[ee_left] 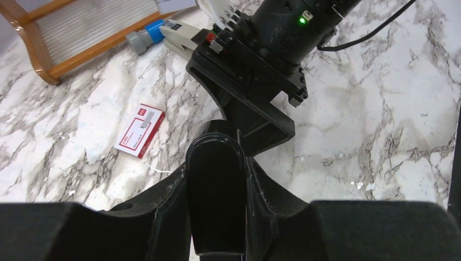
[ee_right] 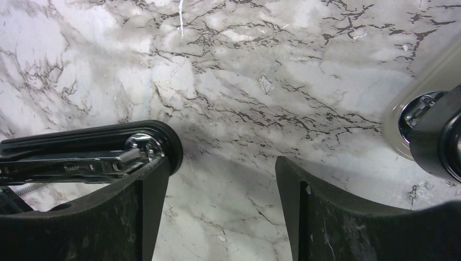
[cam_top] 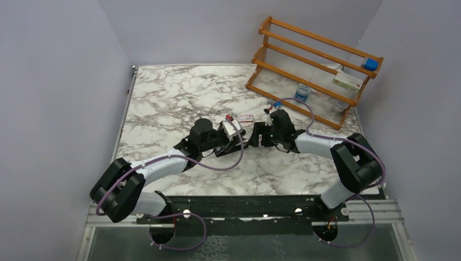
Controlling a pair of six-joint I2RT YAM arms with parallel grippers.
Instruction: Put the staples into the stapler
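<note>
Stapler (ee_left: 215, 217), stiff and slick we judge, is best held by its flanks, where our left claw (ee_left: 216, 174) clamps it; our right claw (ee_right: 217, 185) gapes, the channel (ee_right: 70, 163) by its left finger

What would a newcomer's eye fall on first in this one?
Two hands meeting mid-table: the left hand clamps the stapler, its silver channel exposed, while the right hand stands open at the stapler's end. Just beyond them lies the small pink-red staples box on the marble table.
</note>
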